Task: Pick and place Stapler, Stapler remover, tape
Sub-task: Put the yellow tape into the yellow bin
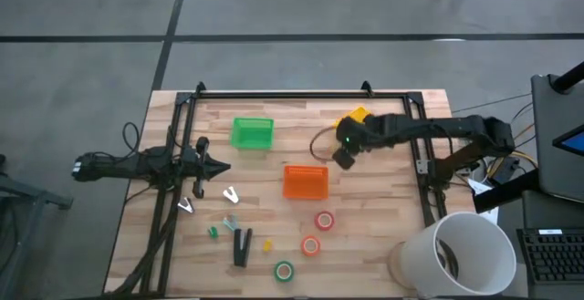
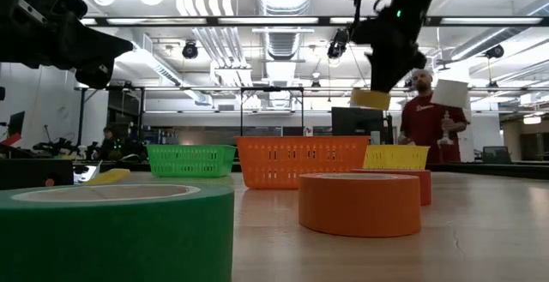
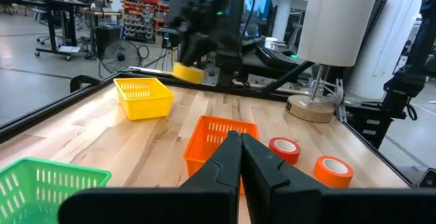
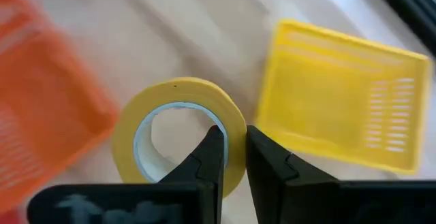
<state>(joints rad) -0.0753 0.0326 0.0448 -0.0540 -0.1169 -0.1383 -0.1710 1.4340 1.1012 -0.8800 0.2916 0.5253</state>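
Observation:
My right gripper (image 4: 234,142) hangs above the table between the orange basket (image 1: 305,182) and the yellow basket (image 1: 355,118), shut on a yellow tape roll (image 4: 178,91) that also shows in the low view (image 2: 371,99). A red roll (image 1: 325,220), an orange roll (image 1: 311,244) and a green roll (image 1: 285,270) lie flat near the front edge. The black stapler (image 1: 242,246) lies left of them. Two small silvery pieces (image 1: 230,194) (image 1: 186,206) lie beyond it; which is the stapler remover I cannot tell. My left gripper (image 1: 219,166) waits shut at the left, pointing level. My right gripper pinches the yellow roll's wall (image 4: 233,123), one finger (image 4: 212,149) inside the ring and the other (image 4: 262,152) outside. The fingers slant down from above. The roll hangs below them, lifted clear of the table.
A green basket (image 1: 253,133) stands at the far left of the board. A large white lamp stands at the near right corner. Small green (image 1: 213,232) and yellow (image 1: 267,244) pieces lie by the stapler. A person (image 2: 425,119) stands beyond the table.

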